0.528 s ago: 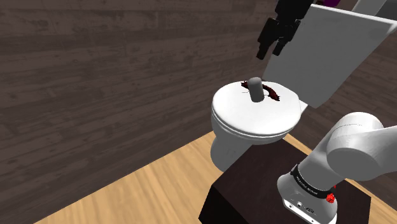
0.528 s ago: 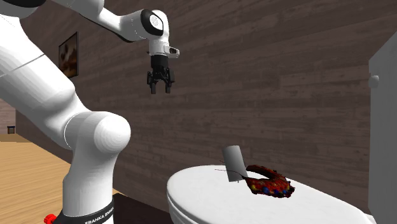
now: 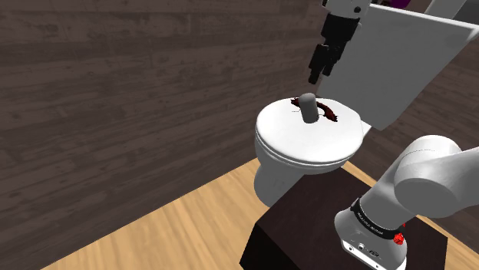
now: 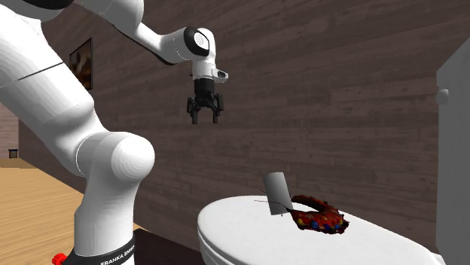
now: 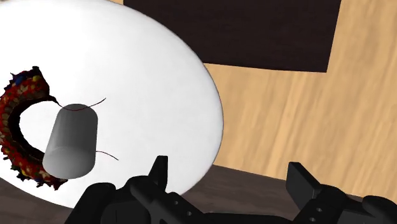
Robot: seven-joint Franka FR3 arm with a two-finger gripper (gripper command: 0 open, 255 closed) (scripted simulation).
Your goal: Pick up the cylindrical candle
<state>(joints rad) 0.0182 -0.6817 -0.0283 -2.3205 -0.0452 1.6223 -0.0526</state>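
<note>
Plain grey cylindrical candle [image 3: 308, 107], smooth with a rounded top, standing on end on a white toilet lid [image 3: 292, 146], near the lid's 12 o'clock edge in the shoulder view, dark red beaded ring [image 3: 331, 113] curling just beside it at its 3 o'clock

A white toilet [image 3: 270, 175] with its lid [image 3: 295, 146] shut stands on a light wooden floor [image 3: 176, 230] before a dark wood-plank wall [image 3: 115, 92]. A dark red speckled ring [image 4: 320, 217] lies flat on the lid, near the white tank [image 3: 399, 61]. A framed picture [image 4: 81, 65] hangs on the wall.
</note>
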